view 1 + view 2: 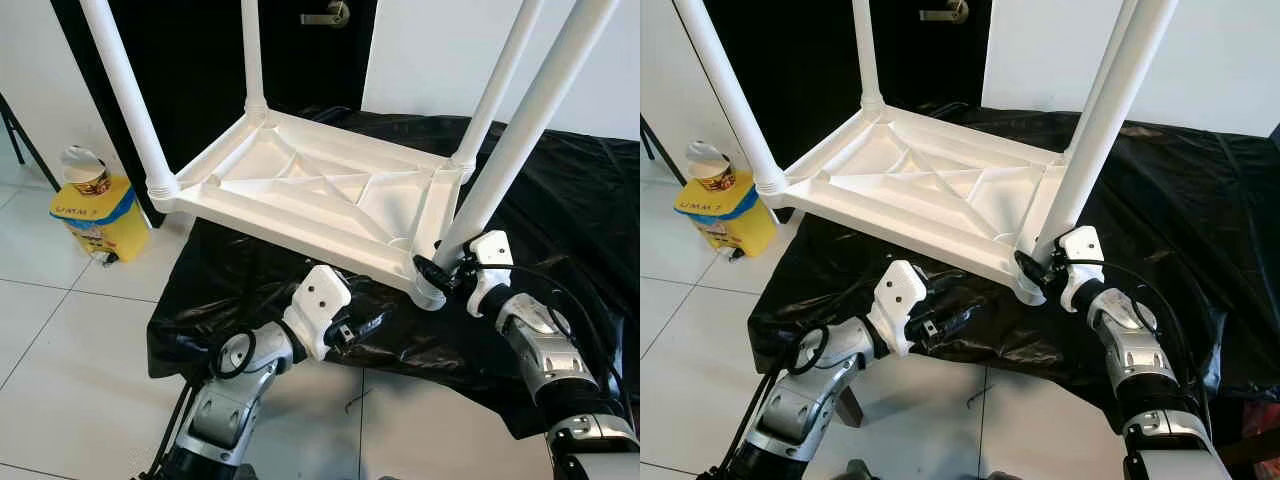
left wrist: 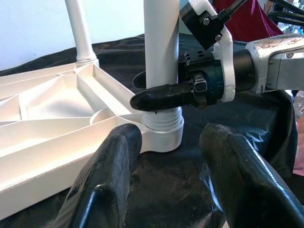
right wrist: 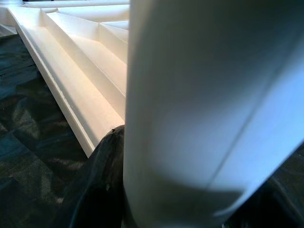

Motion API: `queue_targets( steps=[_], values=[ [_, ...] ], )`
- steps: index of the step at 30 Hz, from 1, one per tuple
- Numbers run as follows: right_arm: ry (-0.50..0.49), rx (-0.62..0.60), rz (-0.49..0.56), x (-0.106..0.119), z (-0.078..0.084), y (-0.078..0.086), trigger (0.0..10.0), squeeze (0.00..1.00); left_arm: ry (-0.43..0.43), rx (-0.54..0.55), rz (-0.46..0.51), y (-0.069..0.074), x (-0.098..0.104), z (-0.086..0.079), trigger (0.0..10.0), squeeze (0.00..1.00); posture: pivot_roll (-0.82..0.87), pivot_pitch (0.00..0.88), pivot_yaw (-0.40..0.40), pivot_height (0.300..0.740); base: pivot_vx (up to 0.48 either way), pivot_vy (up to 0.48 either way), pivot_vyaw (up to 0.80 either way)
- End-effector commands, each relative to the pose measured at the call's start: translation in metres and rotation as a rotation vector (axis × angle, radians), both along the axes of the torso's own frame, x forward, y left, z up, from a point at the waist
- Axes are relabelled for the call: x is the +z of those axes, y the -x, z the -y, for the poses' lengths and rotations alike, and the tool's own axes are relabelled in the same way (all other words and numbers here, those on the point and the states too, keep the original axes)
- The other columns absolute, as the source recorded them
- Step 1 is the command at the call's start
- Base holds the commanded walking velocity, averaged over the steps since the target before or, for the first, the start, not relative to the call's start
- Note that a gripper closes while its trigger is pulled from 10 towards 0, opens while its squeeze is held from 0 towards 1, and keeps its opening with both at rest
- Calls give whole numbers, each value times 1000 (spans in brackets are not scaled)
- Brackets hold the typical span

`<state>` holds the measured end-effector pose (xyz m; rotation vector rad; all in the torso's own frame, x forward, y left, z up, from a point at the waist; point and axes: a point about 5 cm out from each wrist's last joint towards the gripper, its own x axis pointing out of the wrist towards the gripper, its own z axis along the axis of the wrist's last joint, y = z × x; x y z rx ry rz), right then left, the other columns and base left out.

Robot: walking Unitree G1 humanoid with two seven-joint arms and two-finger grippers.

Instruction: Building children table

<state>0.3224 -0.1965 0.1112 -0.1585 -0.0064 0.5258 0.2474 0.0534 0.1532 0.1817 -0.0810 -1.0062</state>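
Note:
A white plastic children's table lies upside down on a black sheet, with its legs pointing up. My right gripper is shut on the near right leg, just above the socket at the table's corner. In the left wrist view one of its black fingers crosses the front of that leg, and the same leg stands very close in the right wrist view. My left gripper hangs open over the sheet, just below the table's front edge and pointing at that corner, holding nothing.
A yellow bin with a paper cup on top stands on the white tile floor at the left. A black door and a white wall are behind the table. The sheet's front edge hangs over the floor.

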Motion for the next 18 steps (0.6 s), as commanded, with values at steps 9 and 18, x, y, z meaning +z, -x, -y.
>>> queue_targets(
  steps=[9, 18],
  values=[
    [-58, -277, -28, -15, -4, 4, 10000, 0, 8, 58, 12, -5, 1, 1, 10000, 0, 78, 0, -81, 740, 0, 0, 0],
    [-109, -567, -40, -17, -11, 5, 10000, 0, 6, 39, 17, -5, 0, 7, 10000, 0, 65, 0, -87, 740, 0, 0, 0]
  ],
)
